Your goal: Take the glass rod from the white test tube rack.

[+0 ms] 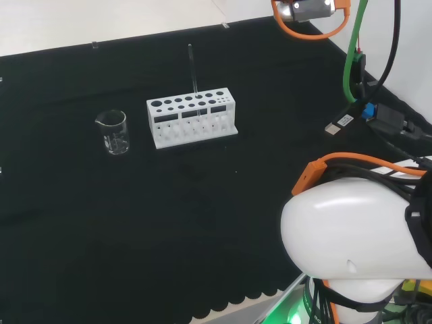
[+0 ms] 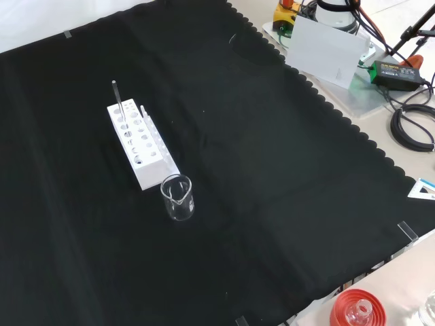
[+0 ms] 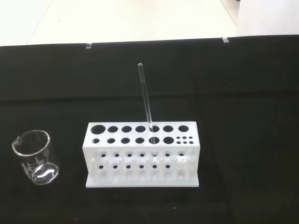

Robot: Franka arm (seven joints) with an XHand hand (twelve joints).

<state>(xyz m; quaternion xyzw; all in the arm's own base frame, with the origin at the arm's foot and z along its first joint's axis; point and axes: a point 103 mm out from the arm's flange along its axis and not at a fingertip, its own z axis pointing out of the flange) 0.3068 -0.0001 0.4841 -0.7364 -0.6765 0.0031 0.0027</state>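
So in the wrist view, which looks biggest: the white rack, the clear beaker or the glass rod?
1. White plastic test tube rack, clearly largest.
2. Clear glass beaker.
3. Thin glass rod: taller than the beaker, but far slimmer.

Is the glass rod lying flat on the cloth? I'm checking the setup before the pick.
No, the glass rod stands nearly upright in a hole of the white test tube rack, beside the empty beaker.

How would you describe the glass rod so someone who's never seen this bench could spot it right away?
Find the white rack on the black cloth, beside a clear beaker. The rod stands in one of the rack's top holes, leaning slightly. It is the one thin clear stick rising well above the rack; the other holes look empty.
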